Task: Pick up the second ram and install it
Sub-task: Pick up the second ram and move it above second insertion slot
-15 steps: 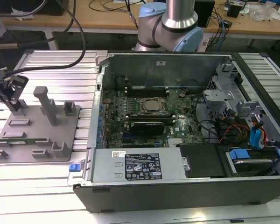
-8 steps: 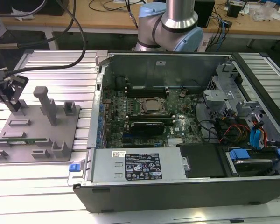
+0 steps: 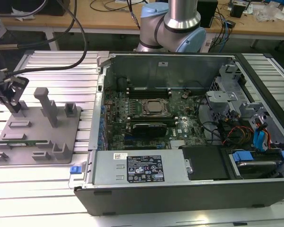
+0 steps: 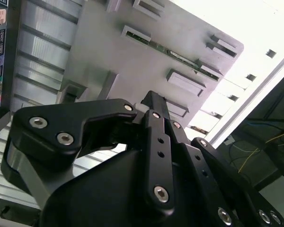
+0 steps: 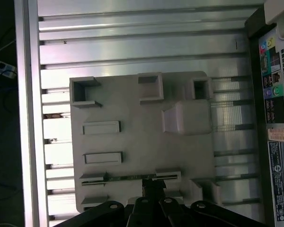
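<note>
The second ram (image 3: 27, 141) is a thin green strip lying in a slot near the front edge of the grey fixture plate (image 3: 38, 124), on the exterior view's left. It also shows in the second wrist view as the ram (image 4: 176, 53), and in the first wrist view as the ram (image 5: 125, 178). My gripper (image 3: 13, 107) hangs above the plate. In both wrist views the black fingers (image 4: 154, 100) sit close together with nothing between them. In the first wrist view the gripper (image 5: 154, 183) lines up over the strip's length.
An open computer case (image 3: 189, 194) lies to the exterior view's right of the plate, with the motherboard (image 3: 149, 113) and CPU socket (image 3: 155, 108) exposed. Upright grey blocks (image 3: 48, 106) stand on the plate. Cables (image 3: 61, 66) trail over the ribbed aluminium table (image 3: 61, 59).
</note>
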{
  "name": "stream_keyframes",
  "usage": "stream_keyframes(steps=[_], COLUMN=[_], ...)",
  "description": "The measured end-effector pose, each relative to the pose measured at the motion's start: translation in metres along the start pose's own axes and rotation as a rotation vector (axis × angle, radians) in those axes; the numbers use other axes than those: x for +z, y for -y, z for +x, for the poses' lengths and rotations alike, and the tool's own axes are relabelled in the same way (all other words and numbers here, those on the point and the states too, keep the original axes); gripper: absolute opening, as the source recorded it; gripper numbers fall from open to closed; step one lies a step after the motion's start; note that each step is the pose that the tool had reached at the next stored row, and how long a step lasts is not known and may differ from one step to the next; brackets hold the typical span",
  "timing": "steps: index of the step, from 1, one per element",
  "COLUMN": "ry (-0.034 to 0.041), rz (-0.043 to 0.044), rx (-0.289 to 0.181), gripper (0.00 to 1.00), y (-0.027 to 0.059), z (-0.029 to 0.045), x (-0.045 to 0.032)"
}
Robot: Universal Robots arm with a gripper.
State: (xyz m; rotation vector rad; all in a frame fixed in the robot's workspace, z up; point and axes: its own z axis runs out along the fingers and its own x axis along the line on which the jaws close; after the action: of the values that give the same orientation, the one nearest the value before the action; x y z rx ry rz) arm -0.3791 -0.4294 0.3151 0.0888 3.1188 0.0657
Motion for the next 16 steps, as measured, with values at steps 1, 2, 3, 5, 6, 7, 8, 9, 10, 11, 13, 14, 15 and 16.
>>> stream_keyframes(steps=[1, 2, 3, 5, 6, 7, 8, 9, 10, 11, 13, 14, 15, 16], ry=[-0.0008, -0.0029, -0.006, -0.0084, -0.0093, -0.0104, -0.0111, -0.0126, -0.0147, -0.0161, -0.0187, -0.0193, -0.0209, -0.0221], rz=[-0.0002, 0.0007, 0.0001, -0.0002, -0.0002, -0.0003, -0.0004, -0.0005, -0.0004, -0.001, -0.0023, -0.0026, -0.0034, -0.0039], rx=[-0.019, -0.069, -0.14, -0.2, -0.223, -0.25, -0.266, -0.302, -0.352, -0.387, -0.452, -0.47, -0.51, -0.538], gripper=[0.08, 0.08, 0.08, 0.08, 0.08, 0.08, 0.08, 0.08, 0.08, 0.08, 0.08, 0.08, 0.08, 0.08], y=[0.0, 0.0, 0.0, 0.0, 0.0, 0.0001, 0.0001, 0.0, 0.0001, 0.0001, 0.0, 0.0001, 0.0, 0.0001], z=[0.0, 0.0, 0.0, 0.0, 0.0, 0.0, 0.0, 0.0, 0.0, 0.0, 0.0, 0.0, 0.0, 0.0], x=[0.0001, 0.0002, 0.0003, 0.0004, 0.0004, 0.0004, 0.0004, 0.0004, 0.0004, 0.0005, 0.0006, 0.0006, 0.0007, 0.0007])
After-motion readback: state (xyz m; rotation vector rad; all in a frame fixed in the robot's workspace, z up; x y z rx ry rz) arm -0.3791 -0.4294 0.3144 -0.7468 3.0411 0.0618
